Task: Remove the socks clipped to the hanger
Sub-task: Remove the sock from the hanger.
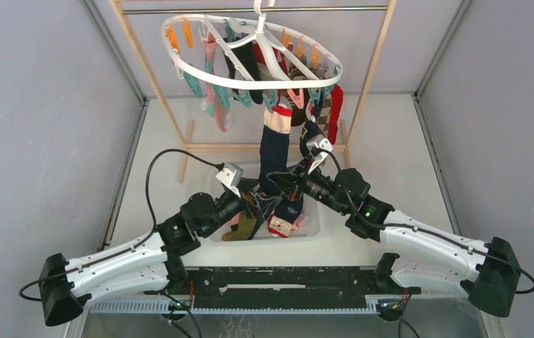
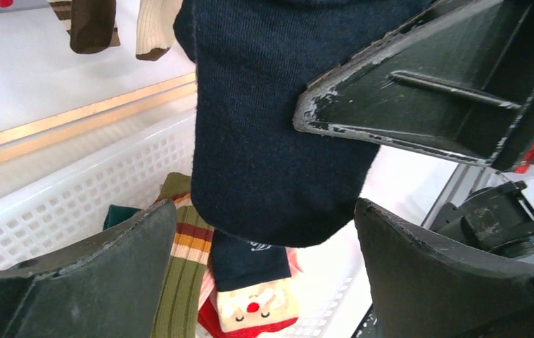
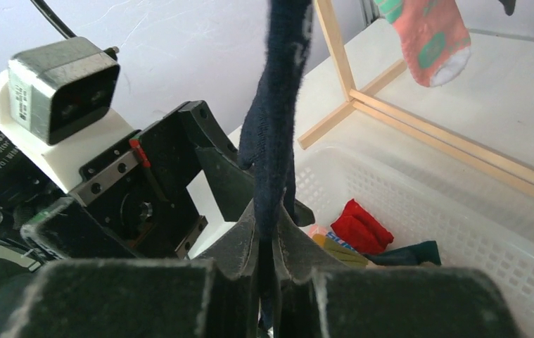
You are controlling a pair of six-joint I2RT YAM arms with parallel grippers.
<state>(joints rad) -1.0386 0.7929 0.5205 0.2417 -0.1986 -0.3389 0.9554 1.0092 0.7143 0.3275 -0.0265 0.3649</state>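
Both arms reach forward, low over the basket [image 1: 264, 240]. The left gripper [image 2: 264, 282] gapes wide, its fingers on either side of the navy sock's [image 2: 271, 141] toe. The right gripper [image 3: 269, 239] is pinched on that sock higher up, covering that stretch. The sock hangs from the hanger [image 1: 236, 82], its clip in plain view at the front rim. The wooden rack [image 1: 148, 70] stands just behind the basket.

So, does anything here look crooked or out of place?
The hanger looks tilted, its right side lower, above where the right gripper pinches a navy sock hanging from it. That gripper's fingers also show chipped edges.
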